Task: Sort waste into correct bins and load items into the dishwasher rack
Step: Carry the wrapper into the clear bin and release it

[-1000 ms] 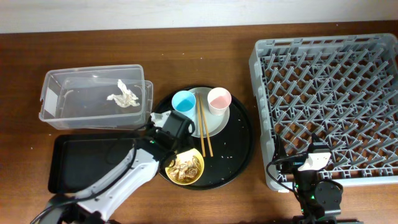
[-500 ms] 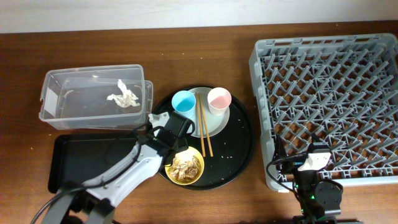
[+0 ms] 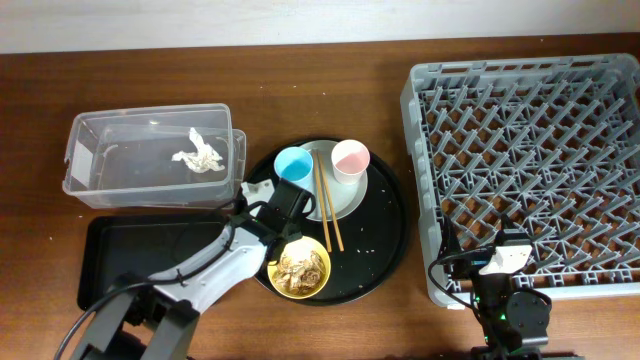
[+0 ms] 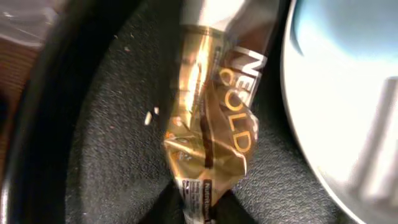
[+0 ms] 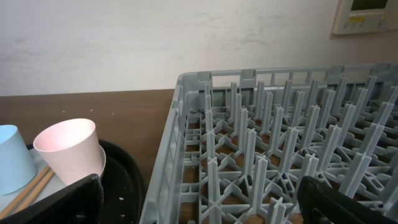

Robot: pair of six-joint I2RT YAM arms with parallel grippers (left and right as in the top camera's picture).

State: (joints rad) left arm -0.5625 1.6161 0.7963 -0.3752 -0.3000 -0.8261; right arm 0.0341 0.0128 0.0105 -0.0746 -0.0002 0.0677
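The clear plastic rectangular tub [image 3: 100,160] at the left of the brown wooden table [image 3: 330,90] holds a crumpled white tissue [image 3: 198,152] near its right end. Just below it lies the shallow black rectangular tray [image 3: 120,262], whose right end the left arm crosses. The large round black tray [image 3: 385,235] carries a yellow bowl [image 3: 318,282] of brownish food scraps [image 3: 297,268] at its lower left. Above the bowl is a pale round plate [image 3: 345,195], with a small pink cup [image 3: 351,160] upright on it and a small light-blue cup [image 3: 295,163] upright at its left edge. Thin wooden chopsticks [image 3: 327,208] run between the cups and off the plate's lower edge. The large grey plastic lattice rack [image 3: 530,160] stands to the right.

The left gripper [image 3: 272,205] hangs over the round tray's left part, between the light-blue cup and the bowl. In the left wrist view its fingers are closed on the lower end of the brown-gold crinkled wrapper [image 4: 208,134], which stretches over the tray floor beside the plate, with a rice grain [image 4: 149,117] nearby. The right gripper [image 5: 208,202] sits at the rack's near edge, its fingers wide apart and holding nothing.
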